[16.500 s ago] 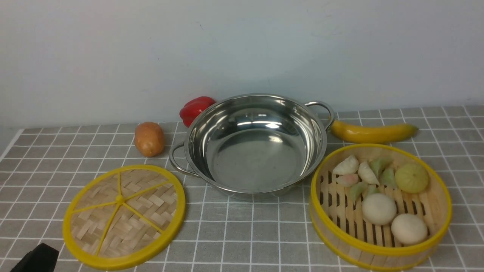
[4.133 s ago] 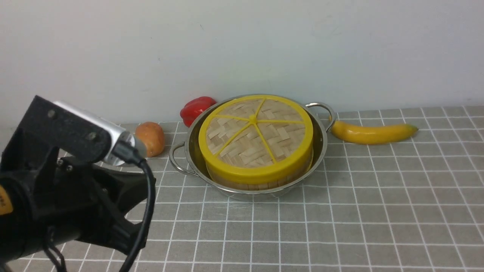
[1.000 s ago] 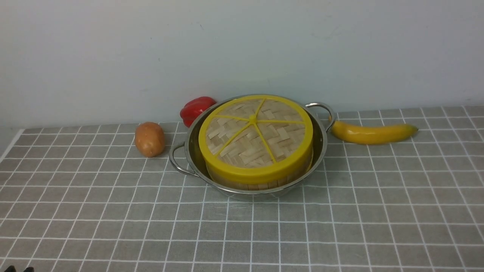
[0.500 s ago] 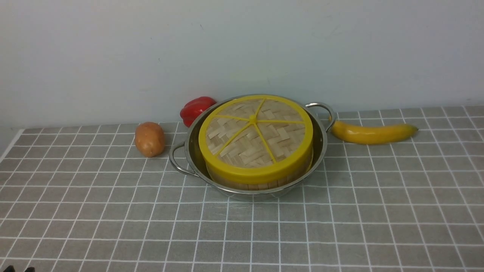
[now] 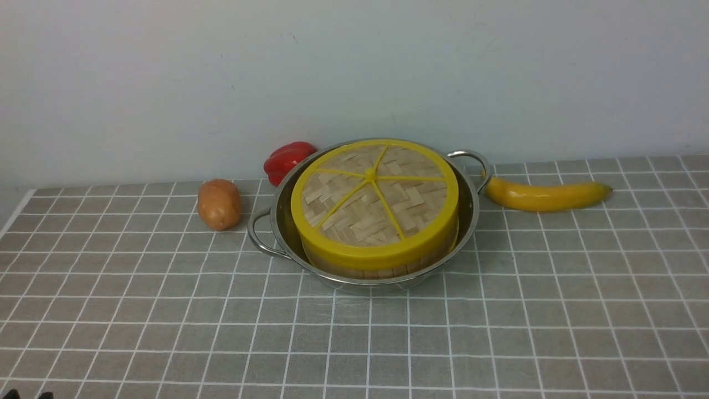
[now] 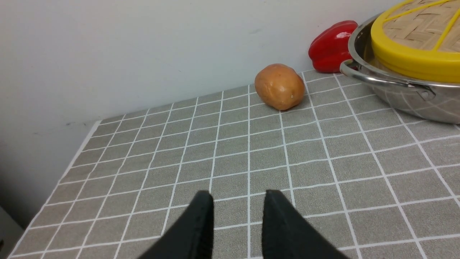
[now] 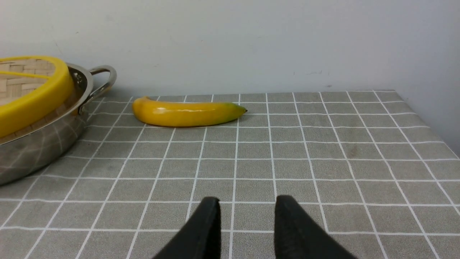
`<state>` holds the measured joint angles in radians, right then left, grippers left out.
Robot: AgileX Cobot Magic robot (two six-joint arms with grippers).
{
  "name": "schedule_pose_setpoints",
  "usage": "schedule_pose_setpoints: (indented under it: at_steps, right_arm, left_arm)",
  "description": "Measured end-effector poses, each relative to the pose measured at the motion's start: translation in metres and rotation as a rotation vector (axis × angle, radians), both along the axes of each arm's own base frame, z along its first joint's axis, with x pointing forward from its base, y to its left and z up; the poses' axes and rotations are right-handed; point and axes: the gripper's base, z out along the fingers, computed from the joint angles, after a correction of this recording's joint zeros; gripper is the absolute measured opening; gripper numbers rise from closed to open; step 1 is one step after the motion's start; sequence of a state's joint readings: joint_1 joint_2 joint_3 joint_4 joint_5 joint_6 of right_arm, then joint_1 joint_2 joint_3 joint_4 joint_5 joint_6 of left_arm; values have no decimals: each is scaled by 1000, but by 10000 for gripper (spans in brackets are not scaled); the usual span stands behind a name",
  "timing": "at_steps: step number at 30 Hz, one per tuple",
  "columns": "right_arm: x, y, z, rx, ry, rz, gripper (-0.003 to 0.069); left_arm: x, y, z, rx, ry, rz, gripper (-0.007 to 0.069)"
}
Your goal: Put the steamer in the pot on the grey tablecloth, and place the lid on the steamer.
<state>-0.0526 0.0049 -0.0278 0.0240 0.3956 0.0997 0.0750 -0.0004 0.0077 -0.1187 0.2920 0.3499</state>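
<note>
The shiny pot (image 5: 283, 221) stands on the grey tablecloth (image 5: 388, 343) near the back wall. Inside it sits the steamer (image 5: 376, 270), of which only a strip of bamboo wall shows. The lid (image 5: 376, 194) lies flat on top, its yellow rim and spokes facing up. My left gripper (image 6: 238, 196) hovers well above bare cloth, well to the left of the pot (image 6: 413, 100), open and empty. Only its tips (image 5: 25, 394) show in the front view. My right gripper (image 7: 248, 199) is over bare cloth right of the pot (image 7: 36, 147), also open and empty.
A potato (image 5: 219, 204) lies left of the pot and a red pepper (image 5: 285, 159) sits behind it by the wall. A banana (image 5: 545, 195) lies right of the pot's handle. The cloth's left edge (image 6: 77, 144) and right edge (image 7: 427, 122) show in the wrist views.
The pot has stayed put, but the steamer has been moved into it and the lid onto the steamer. The left gripper's dark tips at the bottom left corner of the front view have barely shifted.
</note>
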Motion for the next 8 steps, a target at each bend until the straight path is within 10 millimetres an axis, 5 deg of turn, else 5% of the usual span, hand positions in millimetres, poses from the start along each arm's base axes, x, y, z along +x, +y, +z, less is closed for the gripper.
schedule_pose_setpoints:
  at_steps: [8]
  right_arm:
    - [0, 0, 0, 0, 0, 0, 240]
  left_arm:
    - [0, 0, 0, 0, 0, 0, 211]
